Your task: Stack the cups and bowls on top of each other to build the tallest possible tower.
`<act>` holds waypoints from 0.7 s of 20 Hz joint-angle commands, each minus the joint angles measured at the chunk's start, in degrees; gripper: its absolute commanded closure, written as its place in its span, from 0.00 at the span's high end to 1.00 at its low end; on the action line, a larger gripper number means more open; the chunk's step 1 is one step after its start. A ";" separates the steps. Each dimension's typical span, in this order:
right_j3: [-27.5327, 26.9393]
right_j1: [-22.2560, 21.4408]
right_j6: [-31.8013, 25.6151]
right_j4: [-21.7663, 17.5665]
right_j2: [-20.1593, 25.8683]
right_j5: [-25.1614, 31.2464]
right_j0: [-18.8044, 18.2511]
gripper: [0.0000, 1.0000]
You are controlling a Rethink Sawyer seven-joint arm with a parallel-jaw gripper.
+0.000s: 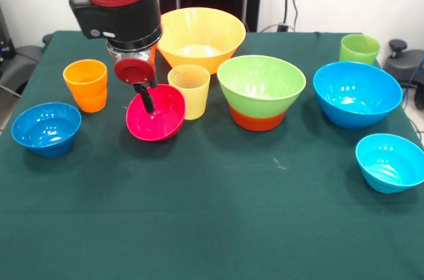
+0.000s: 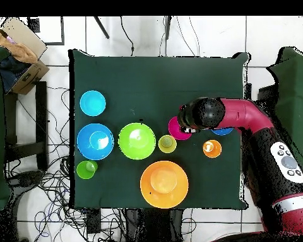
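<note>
My gripper (image 1: 147,104) is shut on the near rim of the magenta bowl (image 1: 159,118), with one black finger inside it. The bowl tips its opening toward the front. In the overhead view the arm covers part of the magenta bowl (image 2: 175,132) and the gripper (image 2: 183,128). The tower (image 1: 260,94) is the light green bowl (image 1: 261,81) nested in the orange-red bowl (image 1: 257,120). The pale yellow cup (image 1: 190,91) stands on the cloth between the magenta bowl and the tower. The orange cup (image 1: 86,85) stands to the left of the gripper.
Behind the yellow cup sits the big yellow-orange bowl (image 1: 201,36). A small dark blue bowl (image 1: 46,128) is at the left. The big blue bowl (image 1: 358,93), the light green cup (image 1: 359,48) and the small cyan bowl (image 1: 391,161) are at the right.
</note>
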 commanded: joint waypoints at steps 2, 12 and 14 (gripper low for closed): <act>-2.15 1.05 -2.82 -5.21 -2.35 5.03 2.88 1.00; -6.04 0.49 -5.40 -12.10 -6.52 14.37 7.75 1.00; -6.52 0.35 -5.39 -13.02 -6.86 15.55 8.49 1.00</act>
